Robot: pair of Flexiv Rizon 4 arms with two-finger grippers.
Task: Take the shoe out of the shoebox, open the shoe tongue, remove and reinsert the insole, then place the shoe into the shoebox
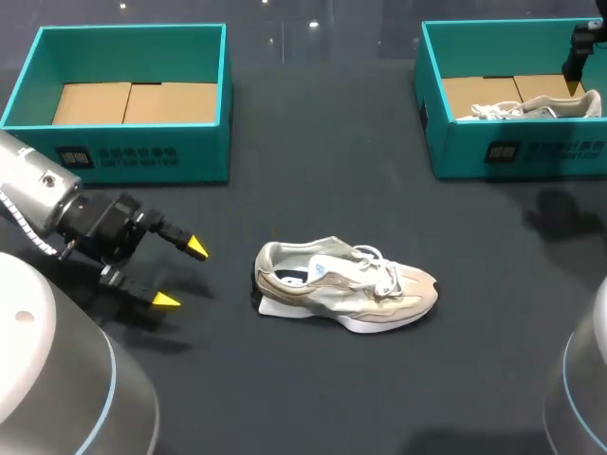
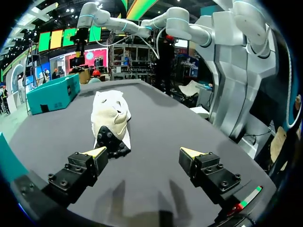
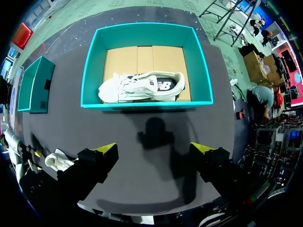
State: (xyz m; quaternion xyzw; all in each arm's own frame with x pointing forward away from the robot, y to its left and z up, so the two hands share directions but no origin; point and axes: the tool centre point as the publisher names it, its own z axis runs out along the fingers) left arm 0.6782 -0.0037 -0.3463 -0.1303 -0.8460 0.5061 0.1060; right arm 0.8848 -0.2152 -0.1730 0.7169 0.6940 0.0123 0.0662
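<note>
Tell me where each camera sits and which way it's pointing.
Head view: at the robot's head, between its arms, looking down on the table; the left gripper shows beside the loose shoe.
Left wrist view: on the left wrist, looking low across the table at that shoe's heel; its open gripper shows.
Right wrist view: on the right wrist, looking straight down into the shoebox with the boxed shoe; the open right gripper shows.
Shared: head and left wrist views both show the loose shoe.
</note>
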